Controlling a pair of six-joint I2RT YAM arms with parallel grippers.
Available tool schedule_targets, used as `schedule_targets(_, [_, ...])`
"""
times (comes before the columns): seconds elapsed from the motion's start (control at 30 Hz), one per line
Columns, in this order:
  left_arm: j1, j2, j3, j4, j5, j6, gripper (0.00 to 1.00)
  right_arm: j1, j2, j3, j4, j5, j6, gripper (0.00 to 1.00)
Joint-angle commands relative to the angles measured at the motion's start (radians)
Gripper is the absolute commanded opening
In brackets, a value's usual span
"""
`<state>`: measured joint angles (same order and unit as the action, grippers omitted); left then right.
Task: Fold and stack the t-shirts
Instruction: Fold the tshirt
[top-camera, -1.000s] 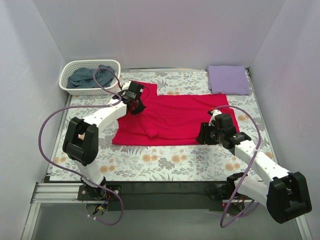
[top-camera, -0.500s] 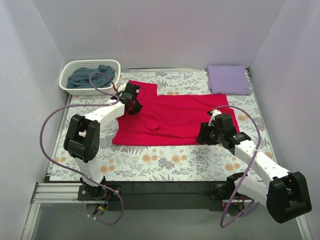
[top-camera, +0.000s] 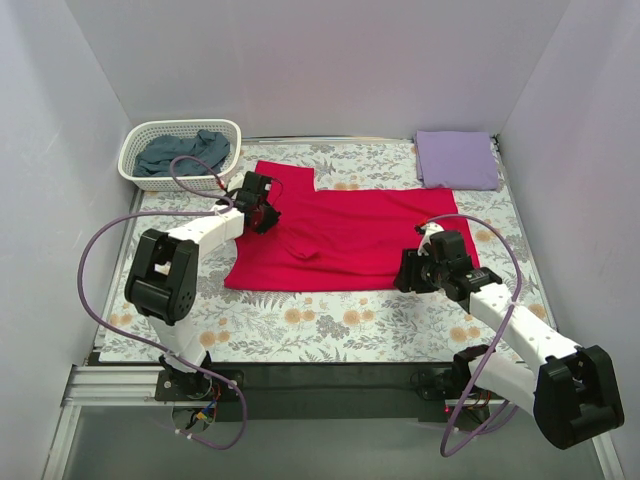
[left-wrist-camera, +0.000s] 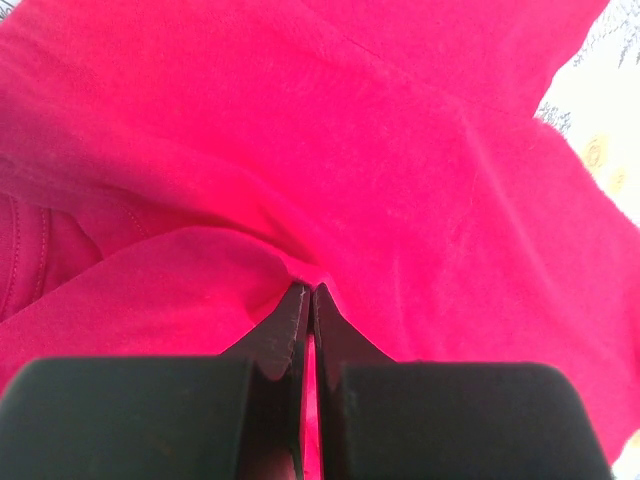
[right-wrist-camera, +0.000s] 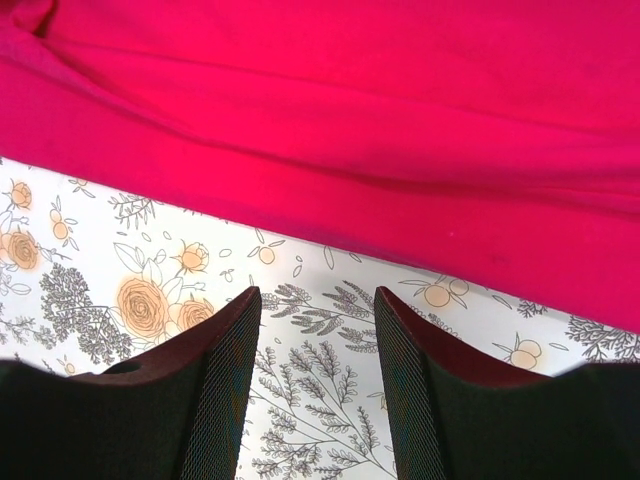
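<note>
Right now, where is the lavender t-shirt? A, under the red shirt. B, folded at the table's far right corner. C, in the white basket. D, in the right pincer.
B: the lavender t-shirt lies folded flat at the far right corner, its near edge against the red t-shirt.

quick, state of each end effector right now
Left end effector: closed, pinching the red t-shirt.
Right end effector: open, holding nothing.
</note>
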<state>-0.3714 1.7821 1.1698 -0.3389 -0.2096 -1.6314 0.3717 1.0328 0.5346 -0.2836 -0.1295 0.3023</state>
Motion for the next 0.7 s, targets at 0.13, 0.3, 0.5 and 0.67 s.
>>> schedule_targets(0.13, [0.023, -0.102, -0.032, 0.064, -0.004, -0.059, 0.0, 0.003, -0.04, -0.022, 0.018, 0.031, -0.012, 0.48])
schedule_targets(0.3, [0.034, -0.096, -0.041, 0.072, 0.004, -0.074, 0.04, 0.003, -0.043, -0.022, 0.018, 0.037, -0.012, 0.48])
schedule_targets(0.5, [0.035, -0.087, -0.038, 0.069, 0.004, -0.044, 0.34, 0.004, -0.046, -0.016, 0.015, 0.045, -0.019, 0.48])
schedule_targets(0.67, [0.035, -0.206, -0.065, 0.002, -0.057, 0.019, 0.59, 0.003, -0.06, 0.013, -0.005, 0.167, 0.0, 0.5])
